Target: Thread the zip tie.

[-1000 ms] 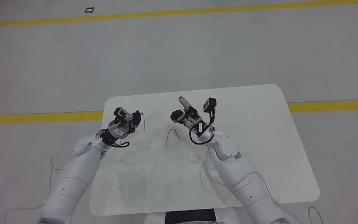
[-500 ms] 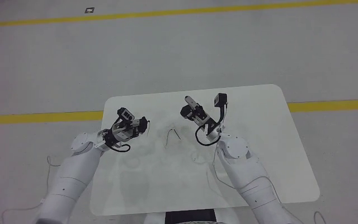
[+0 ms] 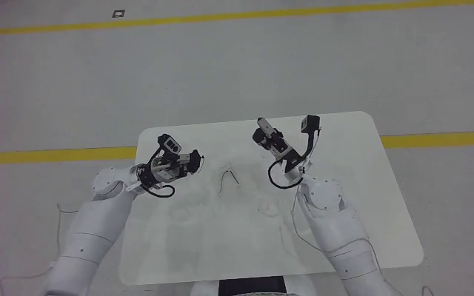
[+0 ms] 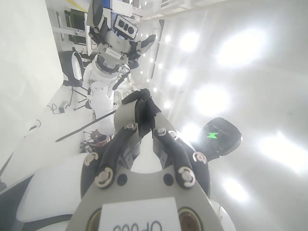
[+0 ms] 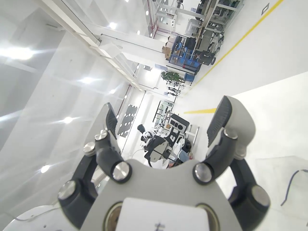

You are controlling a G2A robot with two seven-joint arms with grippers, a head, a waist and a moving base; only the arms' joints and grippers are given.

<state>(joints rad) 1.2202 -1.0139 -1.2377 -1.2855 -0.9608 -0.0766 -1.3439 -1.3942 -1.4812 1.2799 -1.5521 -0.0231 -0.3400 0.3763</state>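
In the left wrist view my left gripper (image 4: 144, 94) is shut on a black zip tie (image 4: 84, 127), whose thin strap sticks out sideways from the fingers. From above, the left gripper (image 3: 195, 160) hovers over the table's left part, pointing toward the middle. A second thin, bent zip tie (image 3: 227, 177) lies on the white table (image 3: 355, 222) between the arms; its dark strap (image 5: 290, 183) also shows in the right wrist view. My right gripper (image 3: 261, 127) is raised over the table's far middle. Its fingers (image 5: 223, 111) stand wide apart, holding nothing.
The rounded white table stands on a pale floor marked with yellow lines (image 3: 67, 155). The left wrist view shows the right gripper (image 4: 120, 25) farther off, open. Bare tabletop stretches in front of and to the right of the arms.
The right gripper has drawn back from the table's centre toward the far right and lifted. The left gripper has moved toward the middle and turned, still gripping its zip tie.
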